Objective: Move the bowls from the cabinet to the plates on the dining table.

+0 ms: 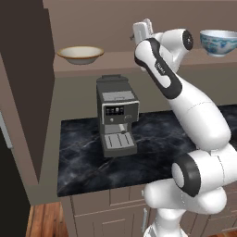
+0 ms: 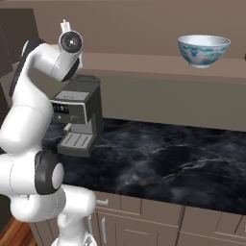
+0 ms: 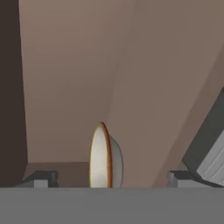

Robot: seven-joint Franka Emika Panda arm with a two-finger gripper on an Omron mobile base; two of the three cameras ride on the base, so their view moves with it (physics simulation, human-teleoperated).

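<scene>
The cream bowl (image 1: 80, 54) with its tan-brown rim sits on the left part of the cabinet shelf (image 1: 115, 60). On the same shelf, far to the right, stands the white bowl with blue flowers (image 1: 218, 41) (image 2: 203, 49). My gripper (image 1: 144, 25) is raised to shelf height between the two bowls, well to the right of the cream one and apart from it. In the hand view the gripper (image 3: 111, 178) is open, its fingertips (image 3: 41, 178) wide apart, and the cream bowl (image 3: 105, 157) lies ahead between them, seen rolled on its side. The plates and the dining table are out of view.
A dark grey coffee machine (image 1: 116, 115) (image 2: 77, 117) stands on the black marble counter (image 1: 83, 162) under the shelf. An open cabinet door (image 1: 23, 69) juts out at the left. Lower drawer fronts (image 2: 144, 211) run below the counter.
</scene>
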